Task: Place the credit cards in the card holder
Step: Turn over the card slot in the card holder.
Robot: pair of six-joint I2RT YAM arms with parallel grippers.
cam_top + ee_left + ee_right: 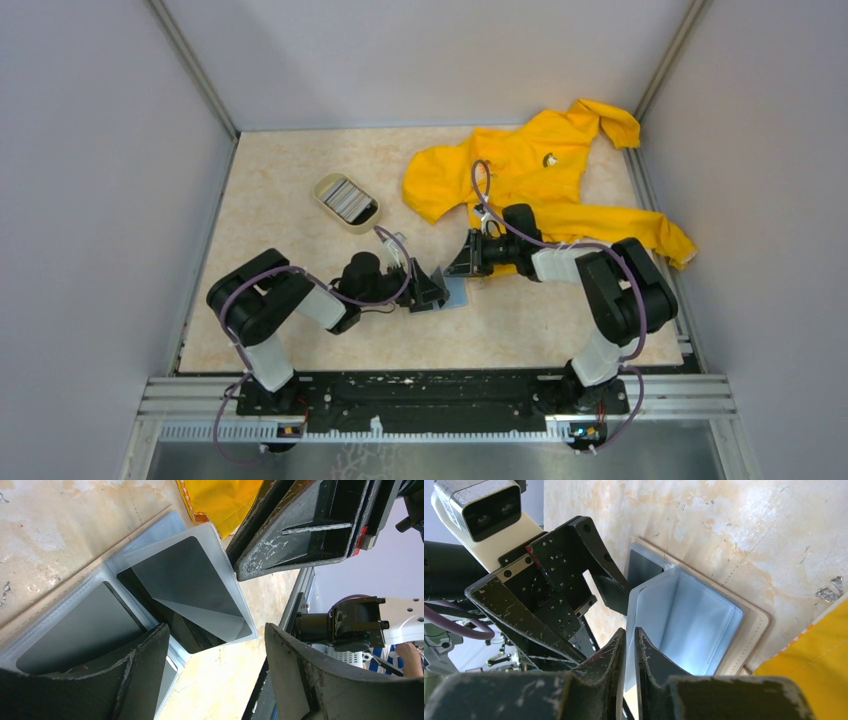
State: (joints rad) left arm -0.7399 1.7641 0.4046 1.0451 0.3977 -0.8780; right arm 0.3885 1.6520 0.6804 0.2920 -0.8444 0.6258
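– Jaws first: your right gripper (629,632) is clenched, its fingers all but meeting on the edge of a clear plastic sleeve (227,612) of the card holder (711,612), and it props that sleeve up off the rest. Your left gripper (216,630) stands released, fingers wide apart, one of them lying over the holder's flat sleeves.
– And the cards?
– Your dark grey card (182,575) is inside that raised sleeve. A second dark grey rectangle (85,630) shows in the flat sleeve at 8 o'clock of it in the left wrist view. Whether that is a card or backing, I cannot tell. The light blue card I cannot pick out from the holder's pale blue lining.
– Where does the holder lie?
– It lies open on the table (290,170), near the middle, toward your arms' side. From above, your left gripper is at its 9 o'clock and your right at its 12. A yellow garment (540,165) lies at 1 o'clock, its hem just beside the cover. A beige oval tray (325,190) with grey contents sits at 10 o'clock, well apart.
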